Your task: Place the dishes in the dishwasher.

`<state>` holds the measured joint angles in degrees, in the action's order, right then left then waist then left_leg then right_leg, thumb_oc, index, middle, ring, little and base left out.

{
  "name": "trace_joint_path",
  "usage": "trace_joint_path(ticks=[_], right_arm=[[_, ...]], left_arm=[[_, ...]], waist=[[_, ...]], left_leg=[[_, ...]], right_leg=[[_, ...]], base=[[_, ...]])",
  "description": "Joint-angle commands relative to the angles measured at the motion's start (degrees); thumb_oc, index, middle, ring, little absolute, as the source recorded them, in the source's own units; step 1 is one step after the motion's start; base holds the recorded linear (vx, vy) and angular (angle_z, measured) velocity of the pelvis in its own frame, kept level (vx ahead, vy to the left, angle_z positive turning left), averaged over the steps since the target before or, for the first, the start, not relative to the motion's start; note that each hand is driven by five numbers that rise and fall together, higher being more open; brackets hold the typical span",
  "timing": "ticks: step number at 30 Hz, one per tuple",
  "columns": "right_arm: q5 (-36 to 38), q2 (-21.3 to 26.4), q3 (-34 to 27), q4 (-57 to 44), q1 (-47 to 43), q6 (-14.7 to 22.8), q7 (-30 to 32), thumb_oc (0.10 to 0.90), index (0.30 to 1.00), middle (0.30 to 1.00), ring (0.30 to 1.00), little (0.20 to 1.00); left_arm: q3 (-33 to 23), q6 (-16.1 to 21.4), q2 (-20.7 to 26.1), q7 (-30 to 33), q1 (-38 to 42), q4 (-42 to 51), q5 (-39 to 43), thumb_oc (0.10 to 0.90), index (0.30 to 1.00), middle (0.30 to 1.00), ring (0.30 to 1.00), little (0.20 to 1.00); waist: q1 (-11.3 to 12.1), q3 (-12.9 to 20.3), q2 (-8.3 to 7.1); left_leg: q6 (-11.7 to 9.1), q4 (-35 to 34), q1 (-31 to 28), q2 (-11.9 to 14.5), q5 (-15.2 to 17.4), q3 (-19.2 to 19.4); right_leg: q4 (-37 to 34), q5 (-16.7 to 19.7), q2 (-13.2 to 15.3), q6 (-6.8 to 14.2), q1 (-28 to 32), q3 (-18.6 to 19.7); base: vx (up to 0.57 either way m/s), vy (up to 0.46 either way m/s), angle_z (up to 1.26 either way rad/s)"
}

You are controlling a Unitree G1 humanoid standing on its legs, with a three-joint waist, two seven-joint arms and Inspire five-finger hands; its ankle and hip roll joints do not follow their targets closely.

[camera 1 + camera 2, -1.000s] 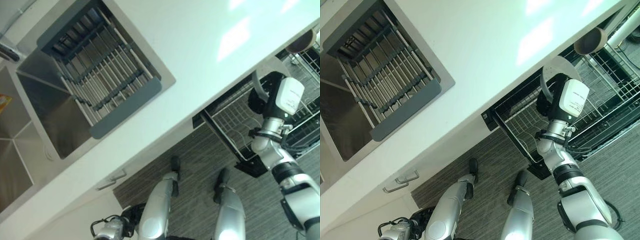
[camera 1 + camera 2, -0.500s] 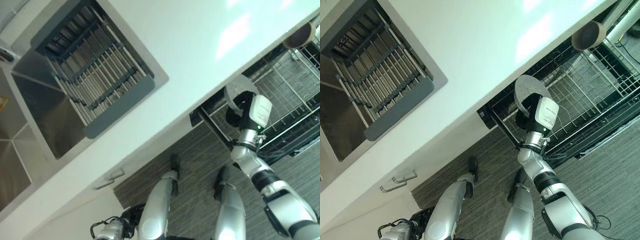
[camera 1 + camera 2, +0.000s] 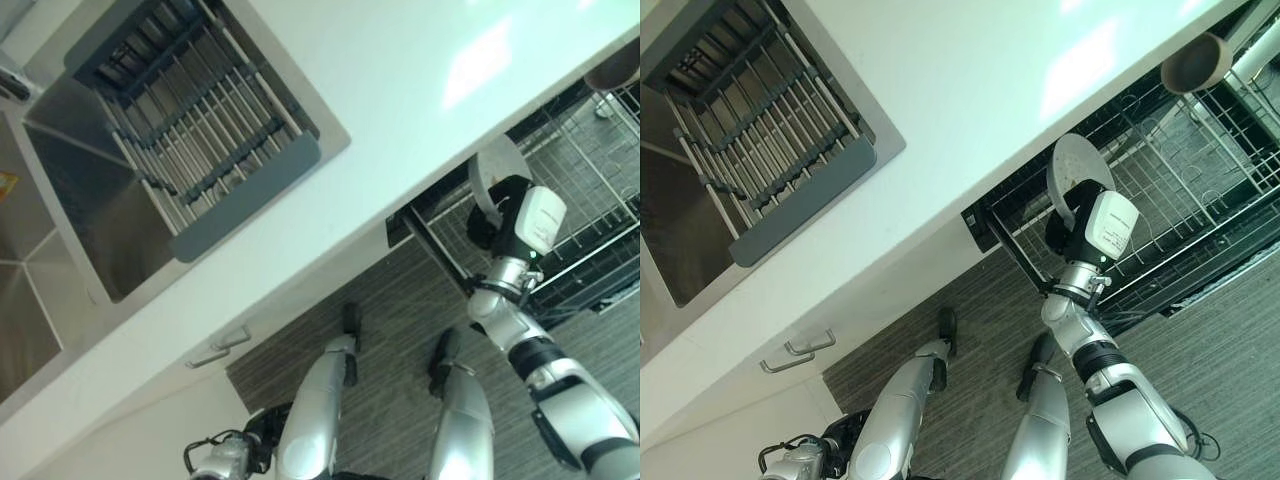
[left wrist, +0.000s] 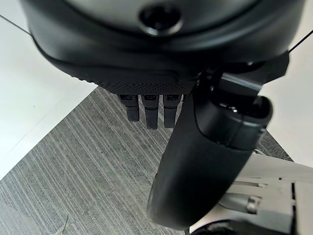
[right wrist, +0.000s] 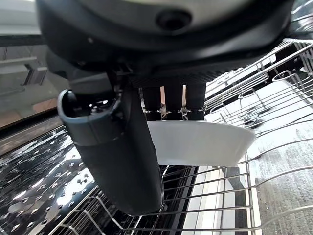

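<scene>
Your white plate is pinched on edge in the right hand, thumb on one face and fingers curled over the other, above the wire rack of the pulled-out dishwasher. It's lightly marked, round and shallow. A brown cup sits farther along the rack. Above runs the white counter with its sink and drying rack; grey striped floor below. Your left hand hangs empty, fingers relaxed.

Silver-grey, jointed right arm with black bands at the joints and a white boxy housing at the wrist. Matte black right hand, stubby fingers in a row, thick smooth thumb. Left hand alike, with a stippled palm edge.
</scene>
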<state>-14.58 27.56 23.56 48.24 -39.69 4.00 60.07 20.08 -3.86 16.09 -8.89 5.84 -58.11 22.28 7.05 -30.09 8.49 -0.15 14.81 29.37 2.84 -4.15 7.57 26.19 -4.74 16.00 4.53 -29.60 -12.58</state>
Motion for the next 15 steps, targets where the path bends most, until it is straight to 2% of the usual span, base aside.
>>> trace_joint_path(ticks=[1,9,12,15], right_arm=[[-3.59,8.03,-6.10,2.38,-4.10,2.01,8.90,0.400,0.300,0.300,0.300,0.300],[-3.55,9.19,-5.51,3.72,-4.30,4.33,9.40,0.400,0.300,0.300,0.300,0.300],[-2.49,9.00,-4.69,4.37,-4.61,4.10,5.70,0.400,0.300,0.300,0.300,0.300],[-0.41,8.27,-2.77,5.28,-5.05,4.85,-2.07,0.400,0.300,0.300,0.300,0.300]], left_arm=[[2.63,-0.29,-1.75,0.50,-0.17,1.35,2.29,0.800,0.900,0.900,0.900,0.900],[2.94,0.03,-1.81,0.05,-0.13,1.58,2.18,0.800,0.900,0.900,0.900,0.900],[3.20,0.39,-1.98,-0.17,-0.21,1.55,2.18,0.800,0.900,0.900,0.900,0.900],[3.36,0.42,-1.66,-0.24,-0.09,1.79,1.98,0.800,0.900,0.900,0.900,0.900]], waist=[[0.02,0.30,5.74],[0.36,0.30,6.08],[0.59,0.30,6.38],[0.97,0.30,6.15]], left_leg=[[0.11,2.38,-1.12,-0.21,8.18,-3.24],[0.30,2.38,0.61,-0.74,7.70,-3.48],[0.32,2.38,1.24,-0.90,7.44,-3.48],[0.27,2.38,2.00,-1.07,7.18,-3.80]], right_leg=[[1.78,-6.12,-2.53,-0.60,1.69,1.77],[2.09,-6.15,-2.45,-0.75,0.00,2.05],[2.35,-6.28,-2.41,-0.95,-0.57,2.08],[2.51,-6.19,-2.38,-0.97,-1.27,2.00]], base=[[0.00,0.000,0.00],[0.00,-0.003,-0.03],[0.00,0.000,0.00],[0.00,-0.027,0.03]])
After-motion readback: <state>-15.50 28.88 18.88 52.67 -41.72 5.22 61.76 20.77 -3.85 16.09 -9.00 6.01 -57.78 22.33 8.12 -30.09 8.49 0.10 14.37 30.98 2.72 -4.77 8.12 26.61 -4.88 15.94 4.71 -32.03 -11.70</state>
